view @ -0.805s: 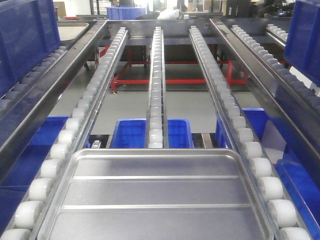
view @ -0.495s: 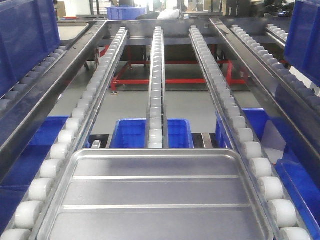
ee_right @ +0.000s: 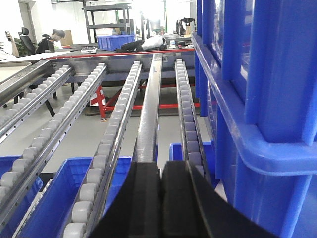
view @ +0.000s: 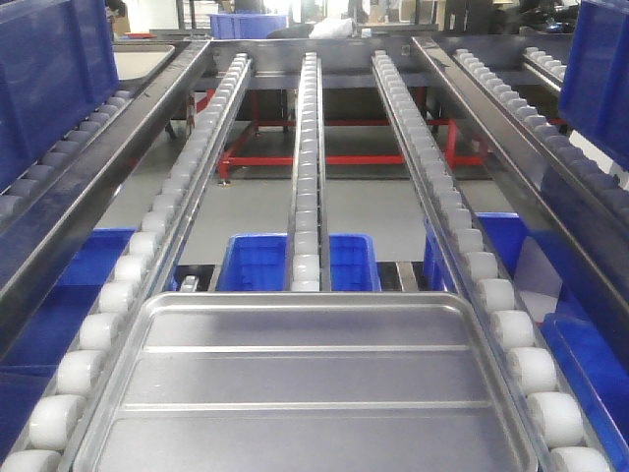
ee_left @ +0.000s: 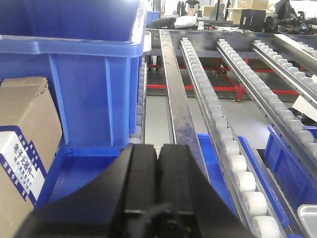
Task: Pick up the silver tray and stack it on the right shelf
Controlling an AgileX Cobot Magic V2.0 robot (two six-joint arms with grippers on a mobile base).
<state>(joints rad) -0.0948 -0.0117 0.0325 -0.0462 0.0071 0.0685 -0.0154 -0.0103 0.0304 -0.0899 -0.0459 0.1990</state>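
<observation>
The silver tray (view: 305,379), shiny with two long ridges, lies flat on the roller lanes of the middle shelf (view: 307,177) at the bottom of the front view, its near end cut off by the frame. One corner of the tray (ee_left: 309,219) shows at the lower right of the left wrist view. My left gripper (ee_left: 158,147) is shut with nothing between its black fingers, left of the tray and above a blue bin. My right gripper (ee_right: 161,163) is also shut and holds nothing, over a steel rail beside a blue crate. Neither gripper shows in the front view.
Blue bins (view: 257,264) sit under the rack. A tall blue crate (ee_left: 84,74) and a cardboard box (ee_left: 25,129) stand close on the left. Another blue crate (ee_right: 257,89) fills the right side of the right wrist view. A red frame (view: 295,159) stands behind.
</observation>
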